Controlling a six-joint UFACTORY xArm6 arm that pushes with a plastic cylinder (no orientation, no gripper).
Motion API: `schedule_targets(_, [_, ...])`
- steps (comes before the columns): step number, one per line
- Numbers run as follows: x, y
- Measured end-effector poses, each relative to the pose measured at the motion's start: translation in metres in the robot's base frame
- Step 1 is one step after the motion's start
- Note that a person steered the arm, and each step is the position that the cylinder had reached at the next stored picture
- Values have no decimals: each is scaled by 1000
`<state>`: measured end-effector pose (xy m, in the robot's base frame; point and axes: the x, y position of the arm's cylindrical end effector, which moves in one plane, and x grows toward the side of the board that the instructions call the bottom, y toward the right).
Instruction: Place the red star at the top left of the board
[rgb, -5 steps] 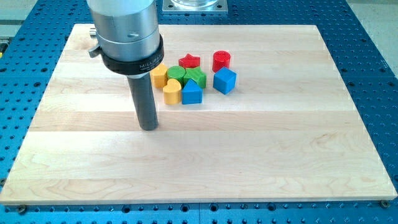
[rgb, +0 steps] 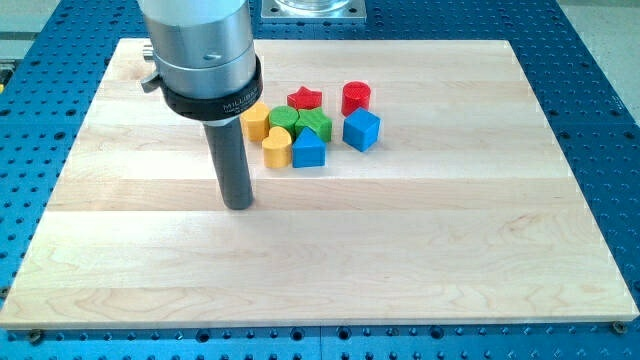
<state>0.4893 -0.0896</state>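
My tip (rgb: 238, 205) rests on the wooden board (rgb: 450, 250); it is a bare rod with no jaws to open or close. It stands apart from the cluster, toward the view's lower left of the yellow heart (rgb: 277, 147). The red star (rgb: 304, 99) sits at the cluster's top, touching the green blocks (rgb: 300, 122), with the red cylinder (rgb: 356, 97) to the right.

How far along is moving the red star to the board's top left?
Nothing looks done: the red star sits in the cluster near the board's top centre, beside the green blocks. My tip rests below-left of the cluster, touching no block. The whole push remains.
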Motion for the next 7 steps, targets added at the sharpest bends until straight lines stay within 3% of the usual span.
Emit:
schedule_targets(4, [0,69])
schedule_targets(7, [-1,66])
